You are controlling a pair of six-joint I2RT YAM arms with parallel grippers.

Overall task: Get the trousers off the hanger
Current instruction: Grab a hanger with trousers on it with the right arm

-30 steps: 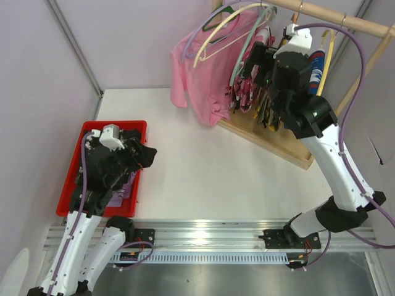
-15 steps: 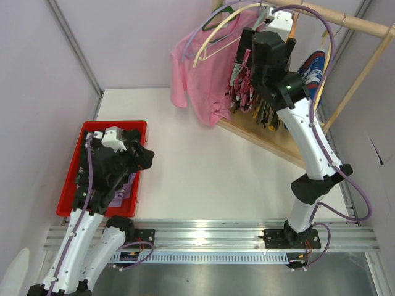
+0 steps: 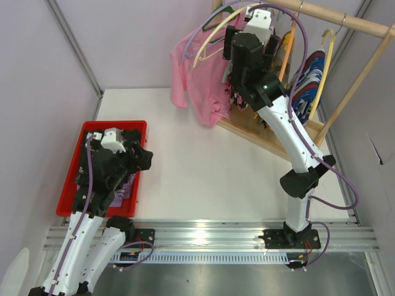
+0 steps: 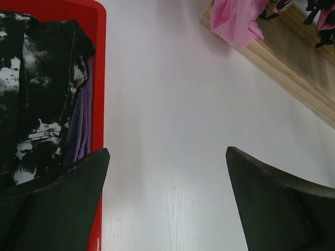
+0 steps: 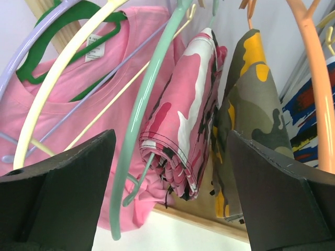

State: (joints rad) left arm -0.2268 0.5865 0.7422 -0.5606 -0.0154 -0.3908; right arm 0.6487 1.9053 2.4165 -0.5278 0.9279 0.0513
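Near the desk's far right corner, your right gripper [image 5: 171, 136] spreads wide, empty, facing pink camouflage trousers [image 5: 184, 117]; left gripper [image 4: 167, 150] spread too.

Right gripper [image 5: 171, 135] facing hung trousers, jaws spread wide, holding nothing.

Both dark fingers [image 5: 57, 188] frame the bottom corners. Between them, centre, pink camo trousers [image 5: 183, 120] hang folded, just beside a mint-green hanger [image 5: 149, 99] that curves down in front; can't tell if they hang on it. Right of them, touching, are the yellow-olive camo trousers [image 5: 251, 104], with an orange hanger [image 5: 314, 78] further right. Blue-white-red print trousers [image 5: 303, 125] show partly at the right edge behind the orange hanger. On the left is a pink T-shirt [image 5: 68, 94] with a white neck label [image 5: 96, 47], on a dark green hanger [image 5: 68, 13]; cream hanger [image 5: 57, 83] and lavender hanger [image 5: 31, 42] cross in front. A wooden strip [image 5: 209, 219] and white table [image 5: 157, 238] lie below.
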